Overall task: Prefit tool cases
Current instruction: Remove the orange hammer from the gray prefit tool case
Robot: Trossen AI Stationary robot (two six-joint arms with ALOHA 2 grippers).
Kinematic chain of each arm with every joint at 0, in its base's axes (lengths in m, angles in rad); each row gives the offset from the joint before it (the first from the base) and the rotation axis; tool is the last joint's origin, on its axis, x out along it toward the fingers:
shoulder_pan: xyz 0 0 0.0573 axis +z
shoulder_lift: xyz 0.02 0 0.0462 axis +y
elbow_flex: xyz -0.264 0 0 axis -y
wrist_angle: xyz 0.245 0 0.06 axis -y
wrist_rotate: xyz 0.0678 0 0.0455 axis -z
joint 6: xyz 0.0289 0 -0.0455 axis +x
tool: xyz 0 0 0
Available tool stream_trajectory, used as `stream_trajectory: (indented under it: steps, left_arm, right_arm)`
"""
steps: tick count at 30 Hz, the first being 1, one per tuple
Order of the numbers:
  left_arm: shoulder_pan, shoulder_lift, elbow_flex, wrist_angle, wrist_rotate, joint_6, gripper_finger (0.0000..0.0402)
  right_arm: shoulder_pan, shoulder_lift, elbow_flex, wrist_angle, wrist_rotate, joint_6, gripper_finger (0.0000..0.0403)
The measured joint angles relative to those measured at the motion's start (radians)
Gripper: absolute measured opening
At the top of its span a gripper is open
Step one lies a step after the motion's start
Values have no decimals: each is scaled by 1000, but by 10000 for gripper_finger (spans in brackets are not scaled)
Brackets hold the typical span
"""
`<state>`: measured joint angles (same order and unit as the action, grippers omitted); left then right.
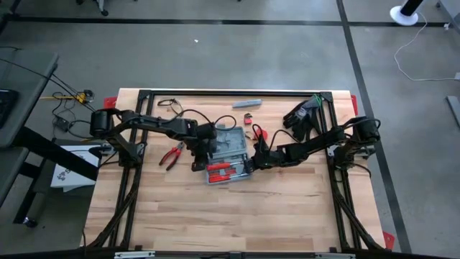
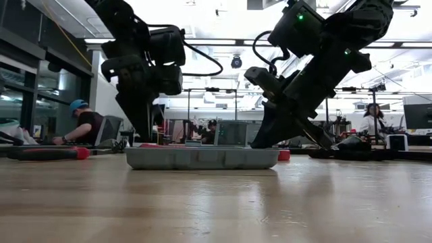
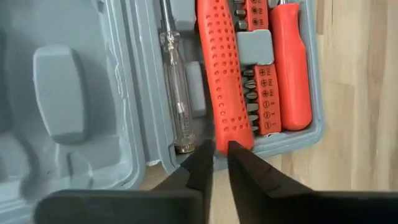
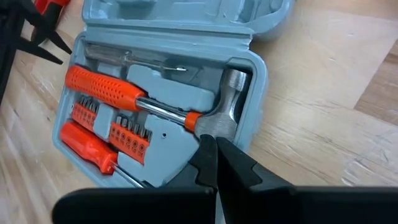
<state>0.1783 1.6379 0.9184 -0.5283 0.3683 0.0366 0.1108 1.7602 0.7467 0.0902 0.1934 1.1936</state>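
Note:
The grey-blue tool case (image 1: 227, 152) lies open and flat on the wooden table, with its lid half (image 1: 230, 137) on the far side. Its tray half (image 4: 158, 102) holds an orange-handled hammer (image 4: 124, 93), a clear-handled screwdriver (image 3: 177, 93), orange bit strips and an orange-handled driver. My left gripper (image 3: 221, 152) stands at the tray's left rim by the hammer's handle end (image 3: 235, 134), its fingers a narrow gap apart. My right gripper (image 4: 214, 146) is shut at the tray's right end, over the hammer's head (image 4: 227, 106). My left gripper's fingertips (image 3: 239, 155) stand right at the hammer's handle end and the tray's rim (image 3: 280, 142), slanting down from the table's left; I cannot tell whether they touch. My right gripper sets its shut fingertips (image 4: 208, 149) on the hammer where the shaft meets the head (image 4: 208, 124), slanting down from the table's right. The hammer lies in its recess.
Red-handled pliers (image 1: 171, 154) lie left of the case. Black gloves (image 1: 302, 115) lie at the far right, a slim grey bar (image 1: 246, 103) at the far edge and a small red item (image 1: 249, 119) just behind the case. Bare wood spans the near half (image 1: 230, 216).

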Motion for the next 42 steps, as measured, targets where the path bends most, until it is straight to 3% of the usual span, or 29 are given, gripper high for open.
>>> stream_trajectory:
  steps: [4, 9, 12, 15, 23, 30, 42]
  left_arm:
    - [-5, 0, 0, 17, -11, 0, 105]
    - [-72, 0, 0, 137, -138, 20, 167]
    - [-130, 0, 1, 186, -197, 43, 181]
    - [-179, 0, 1, 178, -290, 24, 182]
    - [-212, 5, -5, 178, -422, -9, 161]
    - [-197, 58, -4, 180, -322, -9, 145]
    - [-196, 116, 0, 146, -319, -25, 133]
  right_arm:
    - [0, 0, 0, 0, 6, 2, 0]
    - [0, 0, 0, 0, 6, 3, 0]
    - [0, 0, 0, 0, 6, 3, 0]
    - [0, 0, 0, 0, 6, 3, 0]
    - [0, 0, 0, 2, 6, -5, 0]
    - [0, 0, 0, 2, 13, -6, 0]
    - [0, 0, -1, 4, 16, -6, 0]
